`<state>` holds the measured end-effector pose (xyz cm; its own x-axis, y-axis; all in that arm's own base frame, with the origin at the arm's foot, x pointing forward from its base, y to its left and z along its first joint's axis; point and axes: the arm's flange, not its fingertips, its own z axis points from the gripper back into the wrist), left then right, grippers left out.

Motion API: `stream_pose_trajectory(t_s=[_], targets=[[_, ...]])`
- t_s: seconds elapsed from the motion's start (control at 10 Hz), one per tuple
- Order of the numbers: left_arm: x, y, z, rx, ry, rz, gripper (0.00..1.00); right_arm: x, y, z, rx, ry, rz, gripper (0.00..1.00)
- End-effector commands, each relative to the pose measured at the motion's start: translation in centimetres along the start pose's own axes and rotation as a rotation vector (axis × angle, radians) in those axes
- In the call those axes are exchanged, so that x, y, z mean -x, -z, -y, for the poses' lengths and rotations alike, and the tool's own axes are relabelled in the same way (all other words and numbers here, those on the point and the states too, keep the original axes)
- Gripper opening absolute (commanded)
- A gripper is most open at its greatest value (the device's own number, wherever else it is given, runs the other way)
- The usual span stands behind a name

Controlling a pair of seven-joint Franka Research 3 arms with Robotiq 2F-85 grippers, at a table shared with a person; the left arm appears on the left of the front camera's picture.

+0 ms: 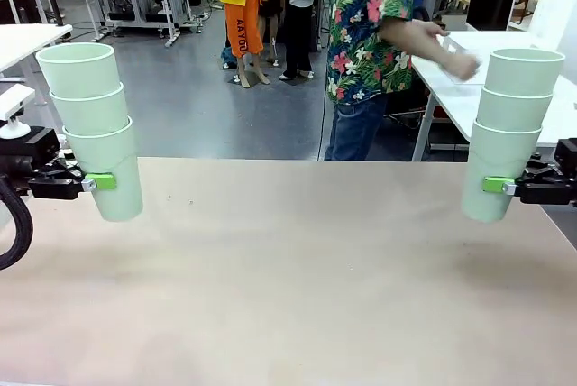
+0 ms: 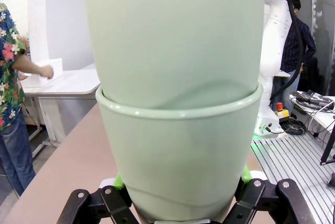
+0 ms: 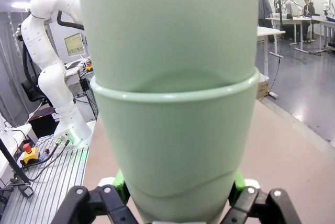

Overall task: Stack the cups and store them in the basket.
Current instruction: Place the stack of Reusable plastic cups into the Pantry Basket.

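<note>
Three pale green cups nested upright form a stack (image 1: 95, 124) at the table's left, lifted off the surface. My left gripper (image 1: 101, 182) is shut on its bottom cup (image 2: 178, 156), green pads pressed to both sides. A second stack of three cups (image 1: 509, 129) hangs at the table's right, and my right gripper (image 1: 494, 186) is shut on its bottom cup (image 3: 175, 150). Each wrist view has its own stack close up, rising between the fingers. The basket is out of view.
The tan table (image 1: 297, 287) stretches between the two stacks. A person in a floral shirt (image 1: 370, 25) stands beyond the far edge, reaching toward a white table (image 1: 469, 88) at the back right.
</note>
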<state>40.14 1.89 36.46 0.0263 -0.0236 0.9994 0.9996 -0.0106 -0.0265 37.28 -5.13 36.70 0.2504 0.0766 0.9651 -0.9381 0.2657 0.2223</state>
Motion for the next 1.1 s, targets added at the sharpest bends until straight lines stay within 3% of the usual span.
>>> stream_pose_trajectory(t_s=[0.0, 1.0], targets=[[-0.39, -0.05, 0.06, -0.001, 0.007, 0.007, 0.86, -0.33, 0.03, -0.04, -0.001, -0.006, 0.005, 0.85], [-0.39, -0.05, 0.06, -0.001, 0.007, 0.007, 0.86, -0.33, 0.03, -0.04, -0.001, -0.006, 0.005, 0.85]])
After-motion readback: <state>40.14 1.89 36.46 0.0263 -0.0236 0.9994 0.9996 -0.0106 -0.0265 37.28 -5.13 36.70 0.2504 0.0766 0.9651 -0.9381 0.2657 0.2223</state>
